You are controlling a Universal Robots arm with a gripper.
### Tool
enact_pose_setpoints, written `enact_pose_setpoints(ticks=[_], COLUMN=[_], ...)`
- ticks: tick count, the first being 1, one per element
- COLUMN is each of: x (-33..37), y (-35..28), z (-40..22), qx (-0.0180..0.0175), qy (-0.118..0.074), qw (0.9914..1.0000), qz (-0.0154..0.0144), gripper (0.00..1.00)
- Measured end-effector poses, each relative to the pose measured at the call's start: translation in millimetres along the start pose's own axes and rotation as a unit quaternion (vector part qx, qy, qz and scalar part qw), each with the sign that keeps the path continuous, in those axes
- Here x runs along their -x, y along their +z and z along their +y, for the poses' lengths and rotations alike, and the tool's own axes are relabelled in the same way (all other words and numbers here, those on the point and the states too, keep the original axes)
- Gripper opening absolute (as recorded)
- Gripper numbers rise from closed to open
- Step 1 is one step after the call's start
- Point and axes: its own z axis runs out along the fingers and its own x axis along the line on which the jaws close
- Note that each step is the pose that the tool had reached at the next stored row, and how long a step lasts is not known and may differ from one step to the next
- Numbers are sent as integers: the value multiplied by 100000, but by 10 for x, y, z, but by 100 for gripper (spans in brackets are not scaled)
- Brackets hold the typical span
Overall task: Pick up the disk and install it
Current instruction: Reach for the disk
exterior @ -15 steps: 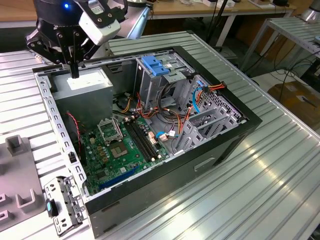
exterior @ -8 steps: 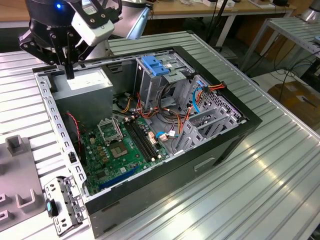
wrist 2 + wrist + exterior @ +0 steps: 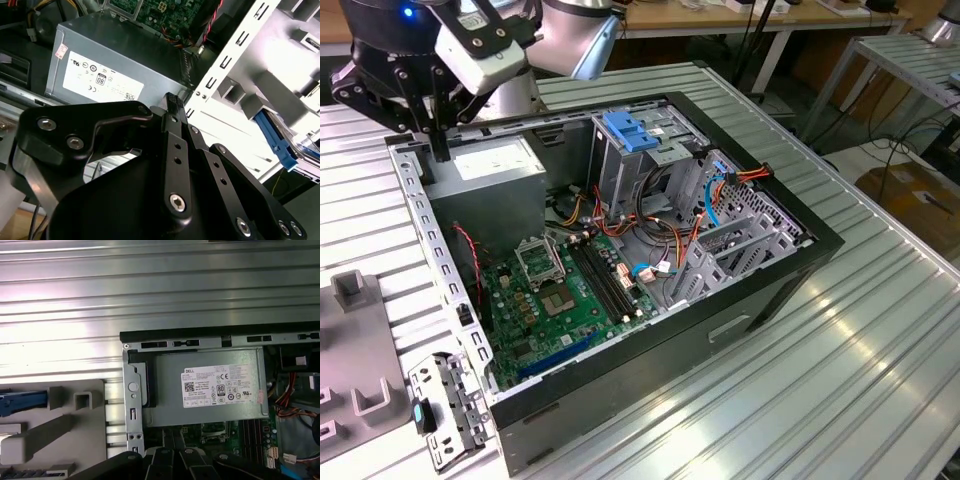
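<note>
Gripper (image 3: 438,140) – at PC case (image 3: 820,245) corner, above PSU (image 3: 485,165); fully closed, empty. Disk (image 3: 277,142) – blue carrier rail seen in second wrist view, on grey fixture (image 3: 60,430) just outside case side wall, apart from gripper.

Your counter (image 3: 880,330) is ribbed bare metal with a soft sheen. The grey box (image 3: 167,390) is matt sheet metal under a smooth white sticker (image 3: 220,386); your end effector (image 3: 174,104) looks matt black, its screws (image 3: 177,201) shiny.
</note>
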Motion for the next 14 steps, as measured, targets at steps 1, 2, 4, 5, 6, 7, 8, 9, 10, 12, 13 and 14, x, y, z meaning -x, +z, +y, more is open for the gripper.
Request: enact_pose_setpoints(ticks=[1, 2, 4, 5, 6, 7, 8, 9, 10, 12, 13, 14], x=[-21, -41, -102, -139, -146, -146, -146, -146, -146, -152, -162, -176], y=[0, 0, -2, -2, -2, -2, -2, -2, -2, -2, -2, -2], z=[5, 10, 19, 23, 23, 23, 23, 23, 23, 27, 33, 38], qx=[1, -2, -7, -1, 1, -2, 0, -2, -2, -3, -1, -2], qy=[3, 0, -5, -3, 5, 1, 2, 3, 5, 17, 13, 11], qw=[100000, 100000, 100000, 100000, 100000, 100000, 100000, 100000, 100000, 100000, 100000, 100000], qz=[-1, 1, 5, -3, -1, -2, -1, 0, 1, 0, -2, 0], gripper=[11, 11, 11, 11, 11, 11, 11, 11, 11, 11, 11, 11])
